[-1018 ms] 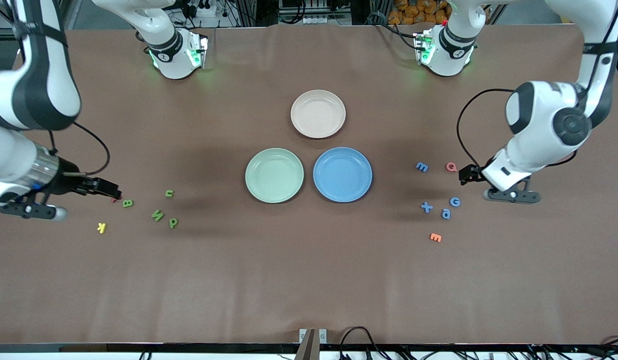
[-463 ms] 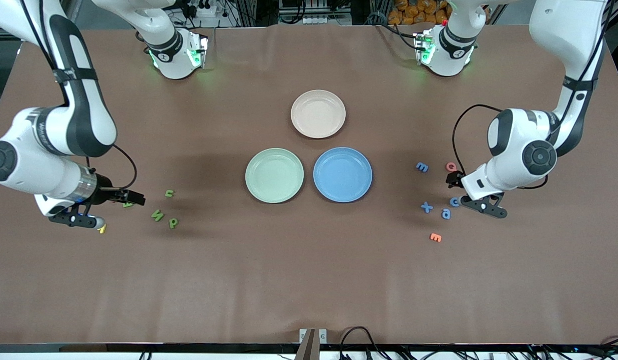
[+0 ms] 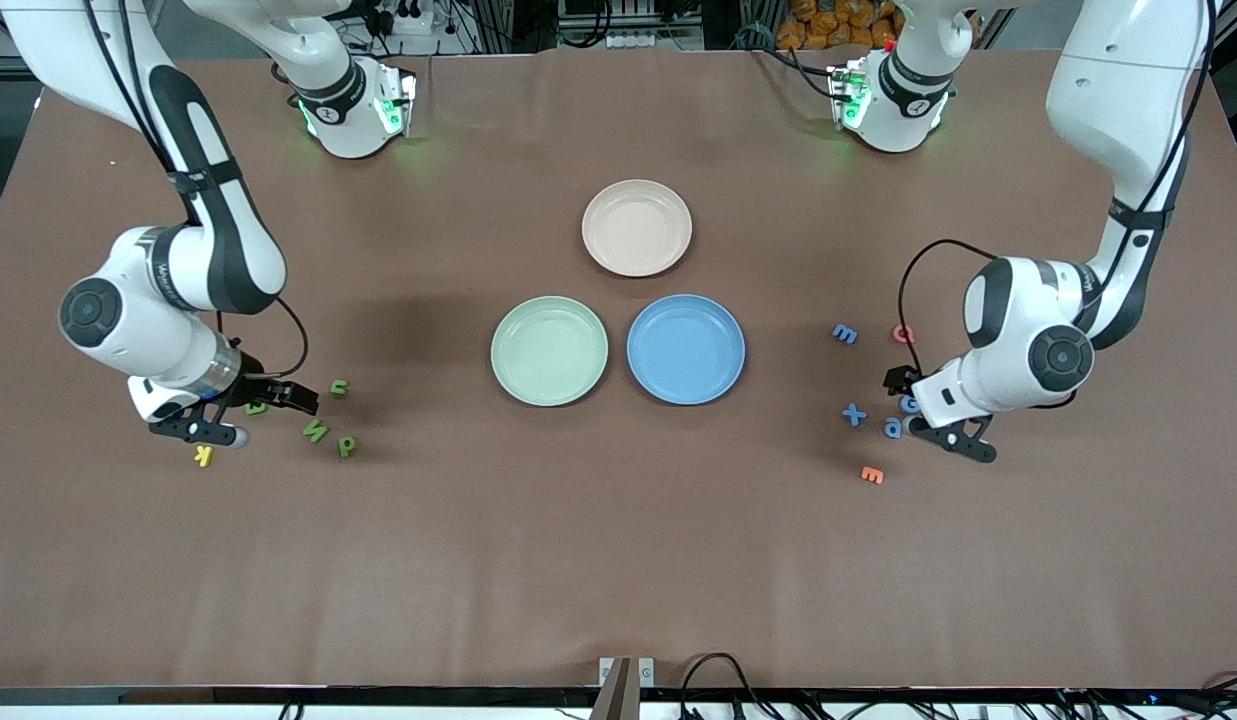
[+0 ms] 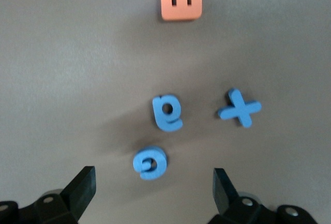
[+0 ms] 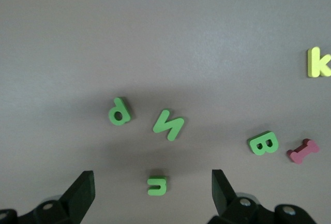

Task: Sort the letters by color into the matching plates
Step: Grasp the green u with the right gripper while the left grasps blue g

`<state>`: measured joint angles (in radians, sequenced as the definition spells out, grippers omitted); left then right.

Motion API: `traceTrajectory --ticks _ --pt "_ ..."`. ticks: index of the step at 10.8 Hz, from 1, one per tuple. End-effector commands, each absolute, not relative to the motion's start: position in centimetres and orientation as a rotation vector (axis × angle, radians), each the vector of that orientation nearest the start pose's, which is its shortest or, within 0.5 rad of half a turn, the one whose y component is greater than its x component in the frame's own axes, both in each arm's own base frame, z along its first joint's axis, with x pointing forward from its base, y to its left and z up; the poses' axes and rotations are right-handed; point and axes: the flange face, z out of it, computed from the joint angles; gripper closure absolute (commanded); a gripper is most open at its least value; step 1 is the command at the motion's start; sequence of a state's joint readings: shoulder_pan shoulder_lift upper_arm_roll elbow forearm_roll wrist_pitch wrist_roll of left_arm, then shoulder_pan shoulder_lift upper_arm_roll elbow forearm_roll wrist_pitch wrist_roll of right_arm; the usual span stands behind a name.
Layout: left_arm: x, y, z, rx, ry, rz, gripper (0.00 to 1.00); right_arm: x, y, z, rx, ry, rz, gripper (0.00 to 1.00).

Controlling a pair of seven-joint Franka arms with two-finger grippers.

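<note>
Both tools are spread wide and hold nothing. The left tool (image 4: 153, 176) hangs low over the blue letters at the left arm's end of the table (image 3: 618, 560), and the blue G (image 4: 150, 163) lies between its open fingers. The right tool (image 5: 152, 178) hangs in the same way over the green letters, with the green n (image 5: 156, 184) between its fingers. The green plate (image 3: 549, 350) and the blue plate (image 3: 685, 349) sit side by side in the middle of the frame, both empty, so probably no letter is sorted yet. The main risk seems to be crowding: the blue a (image 4: 167, 113) lies just beside the G, so a finger coming down may push it, or pinch two letters together; the blue x (image 4: 239, 108) and the orange E (image 4: 180, 5) are more apart. On the green side the N (image 5: 168, 124) and the p (image 5: 119, 112) are near the n, and the pink I (image 5: 303, 150) almost touches the green B (image 5: 264, 143), so a wrong colour could be dragged along. The letters are thin and flat, so a grip may slip. The beige plate (image 3: 637, 227) stands just above the pair in the frame, and a careless drop could land there. Between each group and the plates the table is bare, and the lower third of the frame is free too; no letter lies close to a table edge.
</note>
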<state>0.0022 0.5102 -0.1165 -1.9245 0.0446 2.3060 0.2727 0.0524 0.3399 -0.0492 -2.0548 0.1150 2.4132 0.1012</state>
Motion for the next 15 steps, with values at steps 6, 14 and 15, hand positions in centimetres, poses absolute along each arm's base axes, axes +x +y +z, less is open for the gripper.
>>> traceTrajectory --ticks 6,14,15 --pt "63.6 -10.2 17.1 -3.071 0.38 0.21 0.0 56.3 1.8 19.8 -3.073 0.281 -0.016 0.0" --pt "64.4 -8.9 17.6 -3.079 0.348 0.181 0.0 53.8 2.1 17.9 -3.081 0.272 0.005 0.0" --pt "64.7 -8.6 18.2 -3.079 0.354 0.164 0.0 53.6 2.0 17.7 -3.081 0.275 0.001 0.0"
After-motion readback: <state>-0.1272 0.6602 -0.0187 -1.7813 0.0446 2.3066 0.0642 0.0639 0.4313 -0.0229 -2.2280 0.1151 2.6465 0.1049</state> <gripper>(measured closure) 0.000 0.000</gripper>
